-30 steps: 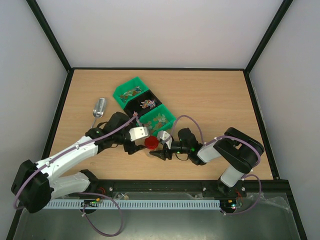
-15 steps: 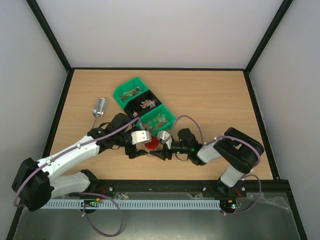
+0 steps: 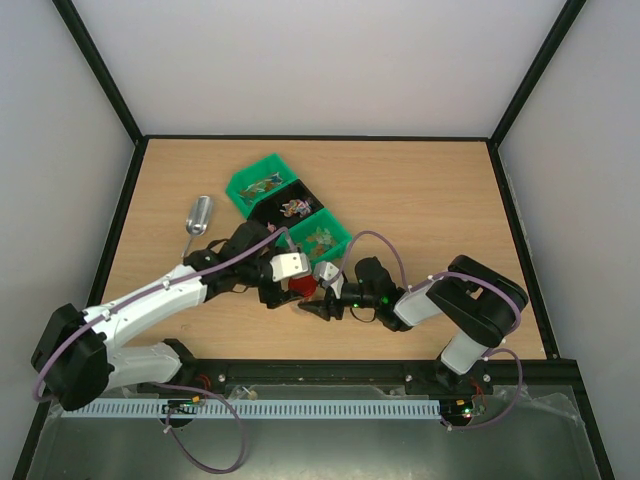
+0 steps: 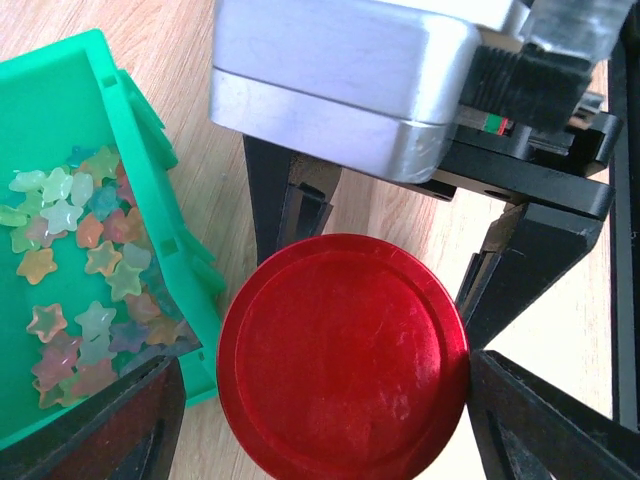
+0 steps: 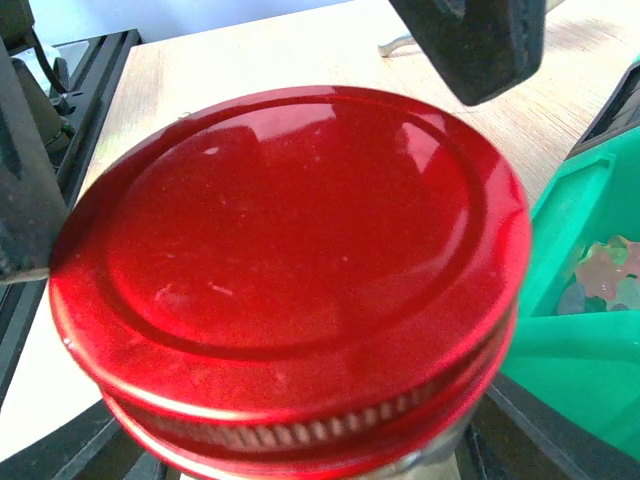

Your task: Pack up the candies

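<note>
Left pincer (image 4: 325, 375) open, its fingers straddling the red lid (image 4: 342, 355) without clamping it; I judge it is placed to unscrew. Right pincer (image 5: 300, 445) closed on the jar (image 5: 415, 463) beneath, bracing it on the worktop (image 4: 170, 40). Candies (image 4: 70, 270) lie in the green bin (image 4: 150, 180) just beside.

The left arm (image 3: 150, 300) reaches further right than a second ago. The left gripper (image 3: 288, 288), which hung just to the left of the red lid (image 4: 343, 355), now stands over it with a finger spread to either side. From above, the wrist's white block (image 3: 291, 264) now covers part of the lid, which showed whole before.
</note>
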